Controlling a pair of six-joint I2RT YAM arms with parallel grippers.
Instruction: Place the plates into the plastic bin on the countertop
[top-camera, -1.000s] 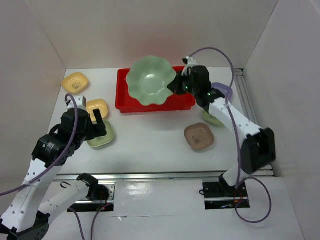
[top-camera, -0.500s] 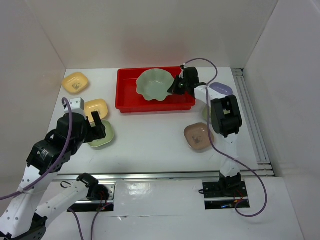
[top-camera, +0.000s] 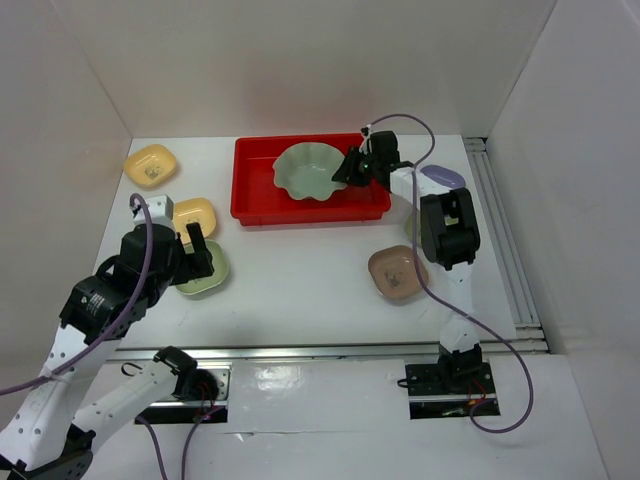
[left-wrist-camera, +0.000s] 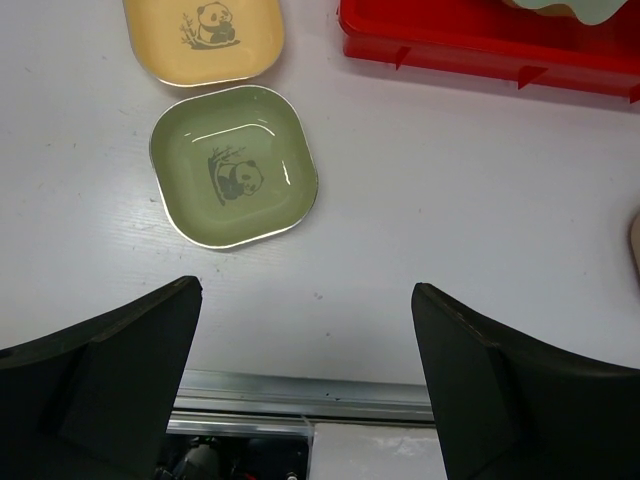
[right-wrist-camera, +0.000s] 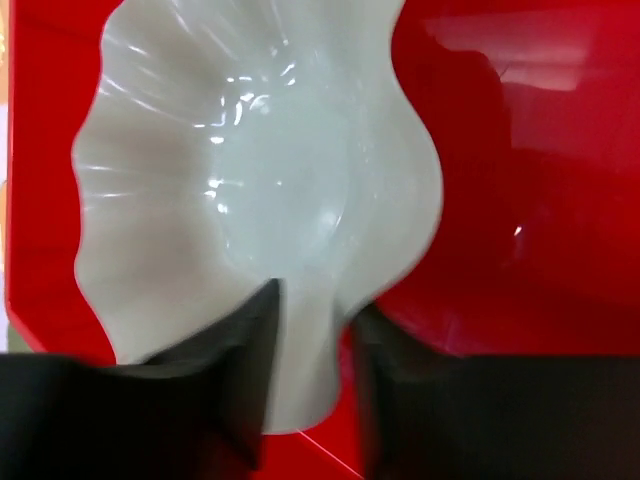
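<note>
We see the pale-green scalloped dish (right-wrist-camera: 250, 180) lying in the red plastic bin (right-wrist-camera: 520, 200) on the tabletop (top-camera: 300, 270), its rim between the slightly parted fingers of the right claw (right-wrist-camera: 318, 300).

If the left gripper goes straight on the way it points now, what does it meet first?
Most likely the green dish, just ahead of the open left gripper. It could instead touch bare countertop beside the rim, since depth is unclear.
</note>
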